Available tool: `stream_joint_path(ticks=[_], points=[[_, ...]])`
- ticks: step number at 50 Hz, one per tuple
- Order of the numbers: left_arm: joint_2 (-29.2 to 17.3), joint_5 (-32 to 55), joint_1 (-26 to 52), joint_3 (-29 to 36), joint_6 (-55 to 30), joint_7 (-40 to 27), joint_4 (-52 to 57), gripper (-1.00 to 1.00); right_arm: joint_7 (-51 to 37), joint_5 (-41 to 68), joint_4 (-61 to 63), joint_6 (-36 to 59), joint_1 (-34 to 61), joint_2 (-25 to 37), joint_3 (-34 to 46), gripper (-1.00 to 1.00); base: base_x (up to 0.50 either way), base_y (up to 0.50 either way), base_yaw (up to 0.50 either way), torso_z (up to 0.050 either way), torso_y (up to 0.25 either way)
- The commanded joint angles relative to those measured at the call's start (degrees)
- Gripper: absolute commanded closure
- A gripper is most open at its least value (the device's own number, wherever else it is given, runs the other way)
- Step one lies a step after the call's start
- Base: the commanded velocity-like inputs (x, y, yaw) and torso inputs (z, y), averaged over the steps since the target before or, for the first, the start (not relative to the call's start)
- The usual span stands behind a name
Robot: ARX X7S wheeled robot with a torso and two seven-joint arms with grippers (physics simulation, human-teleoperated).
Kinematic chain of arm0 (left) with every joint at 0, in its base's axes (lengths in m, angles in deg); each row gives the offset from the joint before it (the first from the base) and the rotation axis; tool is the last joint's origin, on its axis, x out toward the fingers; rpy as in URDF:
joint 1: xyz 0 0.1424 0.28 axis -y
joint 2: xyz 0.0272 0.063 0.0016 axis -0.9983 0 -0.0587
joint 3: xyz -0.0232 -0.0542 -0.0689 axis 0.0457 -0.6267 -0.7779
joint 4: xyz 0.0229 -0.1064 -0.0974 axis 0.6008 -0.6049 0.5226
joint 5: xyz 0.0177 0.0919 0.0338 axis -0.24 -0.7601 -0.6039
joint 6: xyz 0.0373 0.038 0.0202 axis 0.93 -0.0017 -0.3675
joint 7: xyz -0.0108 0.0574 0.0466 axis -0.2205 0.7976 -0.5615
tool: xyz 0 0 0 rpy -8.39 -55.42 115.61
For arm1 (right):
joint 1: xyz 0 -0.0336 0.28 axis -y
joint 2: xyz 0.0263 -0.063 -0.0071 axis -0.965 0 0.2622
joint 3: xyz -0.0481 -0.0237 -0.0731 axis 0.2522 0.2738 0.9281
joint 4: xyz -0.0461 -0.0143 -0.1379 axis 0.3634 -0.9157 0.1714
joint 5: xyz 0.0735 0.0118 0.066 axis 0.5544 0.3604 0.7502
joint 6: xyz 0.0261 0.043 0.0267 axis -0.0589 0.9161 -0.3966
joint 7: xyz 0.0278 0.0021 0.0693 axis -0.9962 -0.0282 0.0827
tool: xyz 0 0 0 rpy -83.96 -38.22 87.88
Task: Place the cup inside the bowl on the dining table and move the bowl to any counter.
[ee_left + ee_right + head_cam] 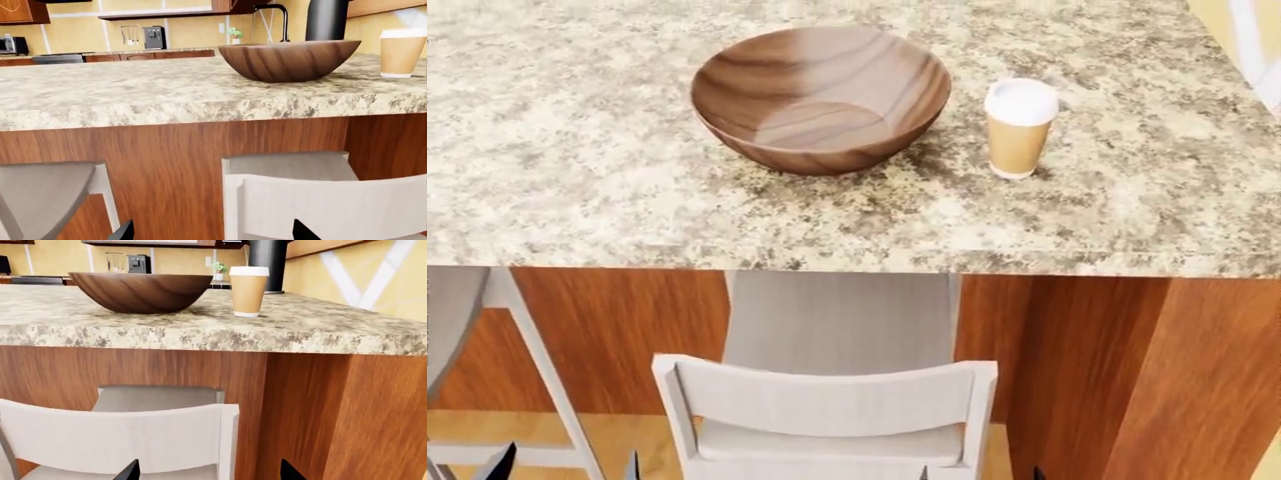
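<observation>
- The cup (1020,127) stands upright on the dining table (587,180), lid on, just beside the bowl (818,97) and apart from it; it is well ahead of and above both sets of jaws, which sit low below the table edge
- The bowl is empty: its inside shows bare wood grain in the head view, so the first step, cup into bowl, is not yet done
- The second step is also left: the bowl rests on the pale table, while the counter (153,51) lies far beyond it along the tiled wall
- The left gripper (212,231) shows only two dark fingertips spread wide apart, with nothing between them
- The right gripper (208,471) reads the same: tips far apart, holding nothing
- A white chair (827,400) stands between the jaws and the table's wooden base, close in front of both grippers
- By my judgement the task is at its very start; the cup lies nearer the right jaws' side, the bowl more toward the left
</observation>
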Motion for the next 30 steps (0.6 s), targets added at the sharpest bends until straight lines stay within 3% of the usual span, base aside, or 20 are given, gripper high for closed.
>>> stream_joint_path(ticks=[1,19,30], points=[[-0.2,0.0,-0.1,0.0,0.3,-0.3,0.2,-1.0,-0.3,0.1,0.1,-0.2,-0.1,0.1,0.0,-1.0,0.0,0.0,0.0,0.05,0.0],[-0.2,0.2,0.0,0.3,0.6,-0.4,0.1,-1.0,-0.3,0.6,0.0,-0.2,0.0,0.2,0.3,-1.0,0.0,0.0,0.0,0.05,0.0],[-0.3,0.4,0.0,0.3,0.9,-0.6,0.7,-1.0,-0.4,0.9,-0.3,-0.2,0.2,0.2,0.4,-1.0,0.0,0.0,0.0,0.001,0.0]])
